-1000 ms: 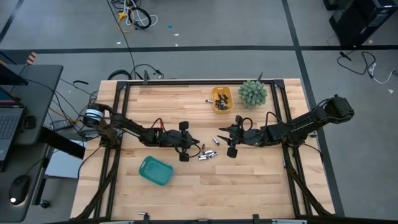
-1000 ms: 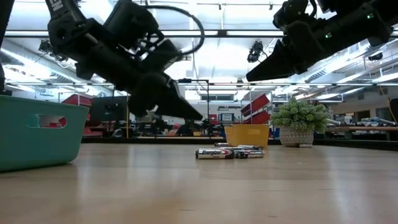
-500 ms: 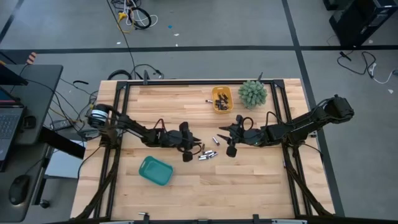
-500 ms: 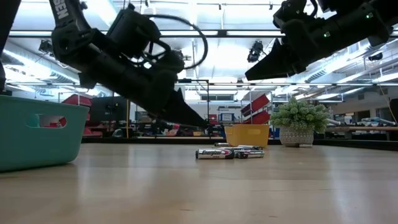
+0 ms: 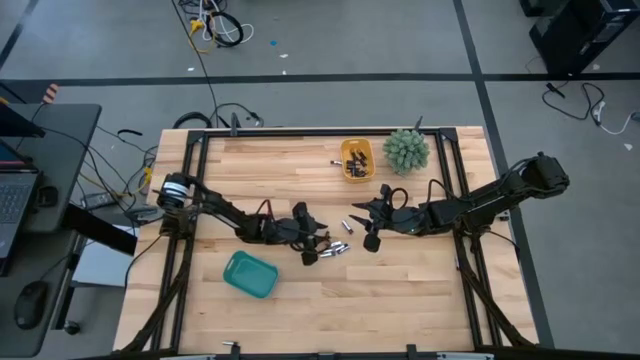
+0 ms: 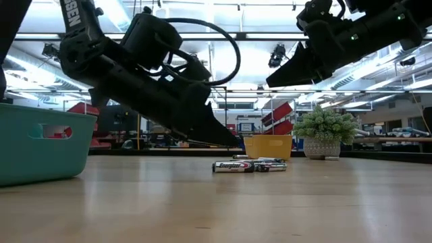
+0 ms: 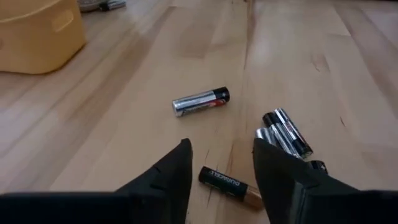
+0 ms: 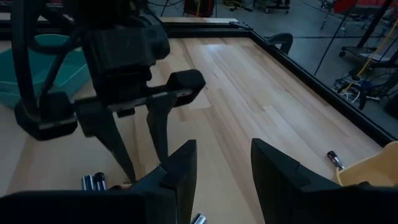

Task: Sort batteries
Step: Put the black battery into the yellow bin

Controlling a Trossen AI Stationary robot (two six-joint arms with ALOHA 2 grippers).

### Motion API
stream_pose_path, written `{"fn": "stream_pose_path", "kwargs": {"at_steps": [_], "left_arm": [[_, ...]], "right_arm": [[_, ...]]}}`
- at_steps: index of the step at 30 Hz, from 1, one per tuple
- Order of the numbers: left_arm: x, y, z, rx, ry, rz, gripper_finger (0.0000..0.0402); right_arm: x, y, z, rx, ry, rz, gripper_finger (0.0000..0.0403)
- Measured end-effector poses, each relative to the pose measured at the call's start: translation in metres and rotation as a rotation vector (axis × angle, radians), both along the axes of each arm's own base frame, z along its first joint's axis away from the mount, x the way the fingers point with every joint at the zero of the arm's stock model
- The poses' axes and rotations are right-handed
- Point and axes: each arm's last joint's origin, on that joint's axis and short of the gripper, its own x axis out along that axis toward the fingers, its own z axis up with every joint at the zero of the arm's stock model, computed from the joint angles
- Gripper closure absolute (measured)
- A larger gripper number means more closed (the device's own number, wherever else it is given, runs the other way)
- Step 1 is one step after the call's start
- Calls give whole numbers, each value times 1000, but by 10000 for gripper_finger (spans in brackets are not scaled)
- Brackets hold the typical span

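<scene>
Over a pale wooden table (image 5: 400, 300), the left gripper (image 5: 313, 248) leans low above a loose scatter of batteries (image 5: 334, 247) near the table's centre, its two dark fingers (image 7: 174, 174) spread apart and holding nothing. In the left wrist view, a black-and-copper cell (image 7: 231, 185) lies flat on the wood in the gap between the fingertips, untouched by either one. A silver cell with a dark red-banded end (image 7: 201, 102) lies at the gripper's 12 o'clock in that view, well clear of the fingers, and a tight bunch of dark and silver cells (image 7: 285, 133) sits just beside the other finger at about 1 o'clock.

Seen from above, the right gripper (image 5: 366, 226) hangs at 2 o'clock from the pile, just beside it, fingers parted and empty; from table height it hovers well above the wood (image 6: 287, 67).

A yellow bin (image 5: 356, 159) with cells already inside stands at 12 o'clock from the pile, near the far edge, next to a small potted plant (image 5: 405, 150). One stray cell (image 5: 337, 160) lies just outside the bin. A teal bin (image 5: 250, 274) sits at 8 o'clock from the left gripper.
</scene>
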Motion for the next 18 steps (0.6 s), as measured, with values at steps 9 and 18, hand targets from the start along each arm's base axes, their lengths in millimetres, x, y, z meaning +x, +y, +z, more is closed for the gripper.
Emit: {"fn": "stream_pose_path", "kwargs": {"at_steps": [9, 18], "left_arm": [[-1, 1, -10, 18, 59, 23, 224], [-4, 2, -14, 22, 132, 53, 224]], "right_arm": [[0, 0, 0, 0, 1, 0, 266], [0, 0, 0, 4, -1, -2, 266]]}}
